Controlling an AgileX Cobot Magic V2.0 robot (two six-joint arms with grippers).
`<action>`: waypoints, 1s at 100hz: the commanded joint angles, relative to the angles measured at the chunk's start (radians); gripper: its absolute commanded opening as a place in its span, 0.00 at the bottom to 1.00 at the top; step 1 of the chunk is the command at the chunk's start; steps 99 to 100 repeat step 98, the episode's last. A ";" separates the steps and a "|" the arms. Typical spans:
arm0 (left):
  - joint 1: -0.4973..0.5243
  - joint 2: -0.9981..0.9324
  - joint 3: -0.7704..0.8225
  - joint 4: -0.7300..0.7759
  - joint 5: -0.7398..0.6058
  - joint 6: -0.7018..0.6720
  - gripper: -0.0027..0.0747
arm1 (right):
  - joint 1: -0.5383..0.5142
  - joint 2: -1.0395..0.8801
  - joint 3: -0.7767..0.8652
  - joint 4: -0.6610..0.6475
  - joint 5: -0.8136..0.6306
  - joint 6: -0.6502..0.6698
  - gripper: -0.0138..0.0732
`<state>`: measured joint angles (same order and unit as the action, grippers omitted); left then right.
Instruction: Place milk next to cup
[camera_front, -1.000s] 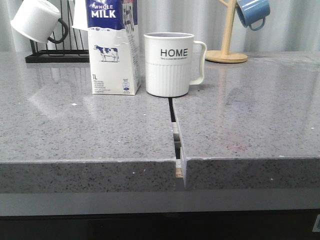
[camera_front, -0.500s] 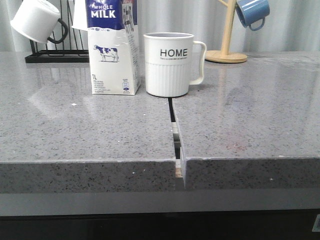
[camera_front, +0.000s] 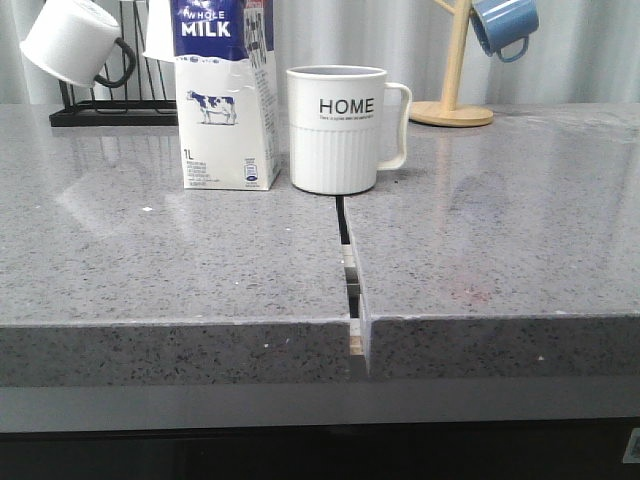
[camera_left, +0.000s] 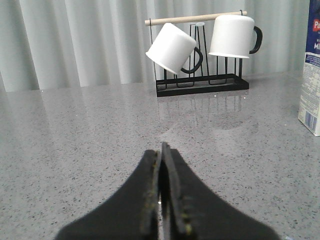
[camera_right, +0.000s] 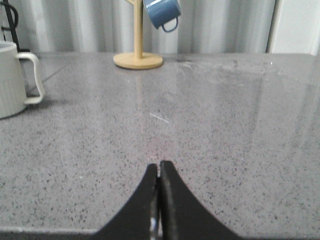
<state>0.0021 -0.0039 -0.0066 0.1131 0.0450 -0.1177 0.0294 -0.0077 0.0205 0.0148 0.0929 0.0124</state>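
The milk carton (camera_front: 226, 95) stands upright on the grey counter, white with a dark blue top and a cow picture. The white "HOME" cup (camera_front: 338, 128) stands just to its right with a narrow gap between them, handle to the right. The carton's edge shows in the left wrist view (camera_left: 311, 70) and part of the cup in the right wrist view (camera_right: 14, 79). My left gripper (camera_left: 161, 150) is shut and empty over bare counter, well short of the carton. My right gripper (camera_right: 159, 166) is shut and empty near the counter's front edge. Neither gripper shows in the front view.
A black rack (camera_front: 110, 110) with smooth white black-handled mugs (camera_left: 172, 47) stands at the back left. A wooden mug tree (camera_front: 455, 100) holds a blue mug (camera_front: 505, 25) at the back right. A seam (camera_front: 350, 270) splits the counter in the middle.
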 joint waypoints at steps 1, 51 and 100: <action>0.001 -0.034 0.050 0.001 -0.080 -0.008 0.01 | -0.004 -0.020 -0.012 -0.015 -0.087 -0.012 0.02; 0.001 -0.034 0.050 0.001 -0.080 -0.008 0.01 | -0.004 -0.020 -0.012 -0.039 -0.109 -0.004 0.02; 0.001 -0.034 0.050 0.001 -0.080 -0.008 0.01 | -0.004 -0.020 -0.012 -0.039 -0.109 -0.004 0.02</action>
